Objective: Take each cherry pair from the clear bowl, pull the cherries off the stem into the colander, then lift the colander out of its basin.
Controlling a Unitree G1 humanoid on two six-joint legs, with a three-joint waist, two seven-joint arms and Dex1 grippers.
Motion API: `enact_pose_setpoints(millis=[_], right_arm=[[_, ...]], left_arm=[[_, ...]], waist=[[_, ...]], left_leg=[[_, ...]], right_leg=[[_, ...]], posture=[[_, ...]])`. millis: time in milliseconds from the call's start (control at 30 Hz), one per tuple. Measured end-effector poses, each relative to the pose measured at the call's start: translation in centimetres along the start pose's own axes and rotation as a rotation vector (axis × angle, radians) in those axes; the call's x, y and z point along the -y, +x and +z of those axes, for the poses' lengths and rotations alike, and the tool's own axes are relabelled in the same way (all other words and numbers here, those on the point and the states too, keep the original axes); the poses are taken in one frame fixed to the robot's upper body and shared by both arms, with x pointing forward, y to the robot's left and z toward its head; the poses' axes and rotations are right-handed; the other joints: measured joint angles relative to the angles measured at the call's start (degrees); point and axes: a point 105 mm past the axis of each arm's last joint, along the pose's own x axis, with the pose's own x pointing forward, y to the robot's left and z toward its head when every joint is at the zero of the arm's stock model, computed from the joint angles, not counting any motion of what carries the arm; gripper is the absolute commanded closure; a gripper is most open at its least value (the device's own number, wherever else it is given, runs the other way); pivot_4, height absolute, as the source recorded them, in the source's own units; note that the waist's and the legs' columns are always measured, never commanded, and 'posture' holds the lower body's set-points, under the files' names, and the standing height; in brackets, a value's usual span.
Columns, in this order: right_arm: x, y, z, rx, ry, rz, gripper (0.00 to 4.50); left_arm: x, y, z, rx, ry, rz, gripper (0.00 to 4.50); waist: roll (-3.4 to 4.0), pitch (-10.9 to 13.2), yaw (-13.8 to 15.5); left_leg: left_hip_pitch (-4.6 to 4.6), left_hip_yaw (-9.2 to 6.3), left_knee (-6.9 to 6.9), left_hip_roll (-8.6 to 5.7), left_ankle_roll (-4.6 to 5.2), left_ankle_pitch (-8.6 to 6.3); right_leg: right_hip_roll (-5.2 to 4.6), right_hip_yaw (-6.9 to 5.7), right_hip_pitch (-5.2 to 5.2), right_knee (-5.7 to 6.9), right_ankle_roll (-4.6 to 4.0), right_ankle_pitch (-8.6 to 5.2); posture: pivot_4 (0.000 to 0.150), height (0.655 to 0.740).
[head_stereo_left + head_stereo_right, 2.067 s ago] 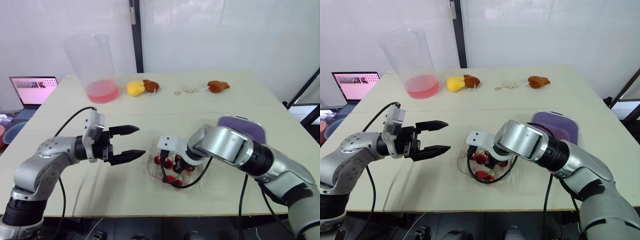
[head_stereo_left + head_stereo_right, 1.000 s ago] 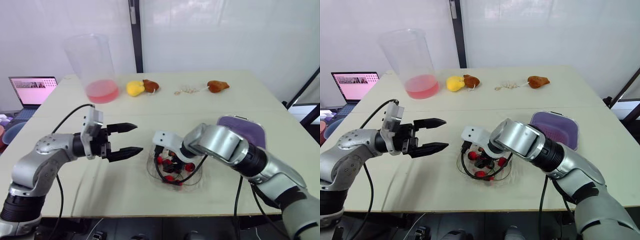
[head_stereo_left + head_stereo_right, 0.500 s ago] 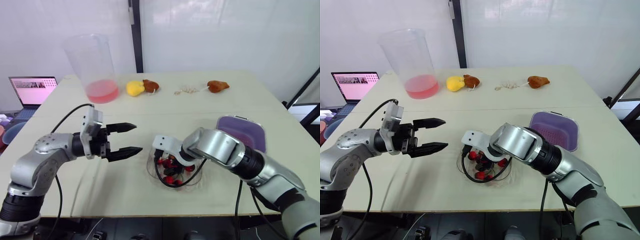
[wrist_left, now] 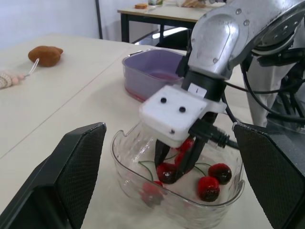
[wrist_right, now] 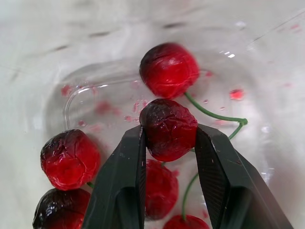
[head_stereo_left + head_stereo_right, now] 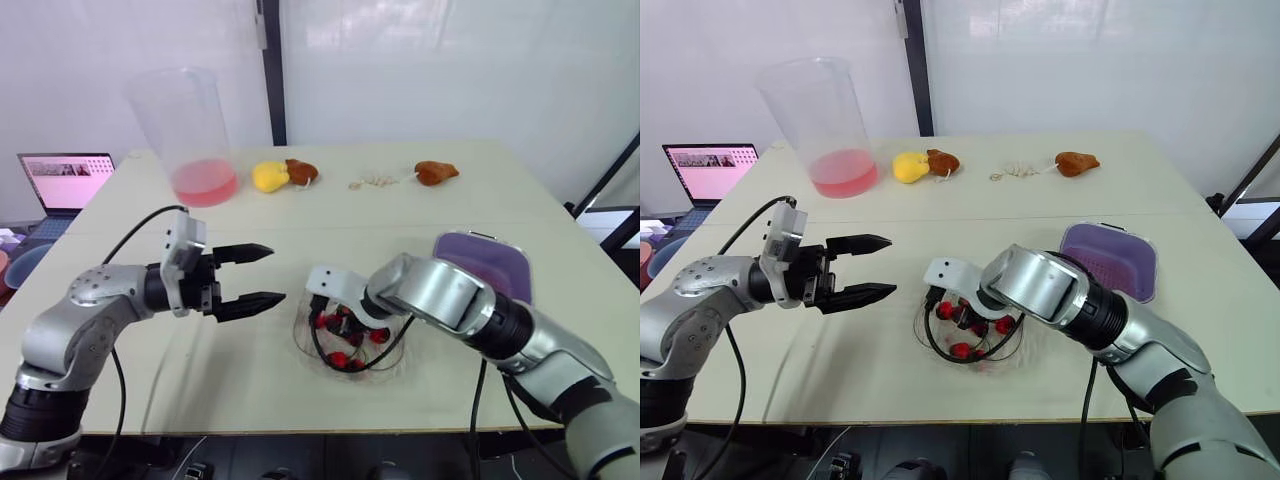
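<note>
Over the left eye view, finds the left gripper [image 6: 277, 273] spread wide at centre left, the right gripper [image 6: 340, 322] down inside the clear bowl [image 6: 303, 345] at lower centre, and the purple colander [image 6: 492, 262] at right. Over the right wrist view, finds that gripper clamped on a cherry [image 5: 168, 129] among the rest in the bowl.

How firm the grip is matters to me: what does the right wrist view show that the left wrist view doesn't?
Right wrist view: the right gripper shut on one cherry, a green stem beside it. Left wrist view: the purple colander beyond the clear bowl. Both: that bowl, holding more cherries.
</note>
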Motion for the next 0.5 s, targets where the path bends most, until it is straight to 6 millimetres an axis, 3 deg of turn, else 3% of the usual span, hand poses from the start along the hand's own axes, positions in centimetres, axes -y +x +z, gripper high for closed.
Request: enact_pose_setpoints(millis=[100, 267, 500], right_arm=[[-0.1, -1.0, 0.3, 0.036, -0.022, 0.009, 2.99], [0.0, -4.8, 2.2, 0.230, -0.150, 0.021, 2.99], [0.0, -7.6, 2.0, 0.410, -0.401, -0.054, 2.99]], left_arm=[[0.0, 0.1, 0.0, 0.011, -0.005, 0.001, 0.00], [-0.8, 0.4, 1.0, 0.097, -0.067, 0.030, 0.00], [-3.8, 0.1, 3.0, 0.243, -0.191, 0.151, 0.00]], waist=[[0.00, 0.0, 0.1], [-0.01, 0.0, 0.3], [-0.07, 0.0, 0.3]], left_leg=[[-0.01, 0.00, 0.00, 0.00, 0.00, 0.00], [0.01, 0.00, 0.01, 0.00, 0.00, 0.00], [0.02, 0.07, 0.02, 0.00, 0.00, 0.00]], right_leg=[[-0.01, 0.00, 0.00, 0.00, 0.00, 0.00], [0.01, 0.00, 0.02, -0.01, 0.01, 0.00], [0.00, 0.00, 0.03, 0.00, 0.01, 0.01]], posture=[[0.150, 0.7400], [0.150, 0.7400], [0.150, 0.7400]])
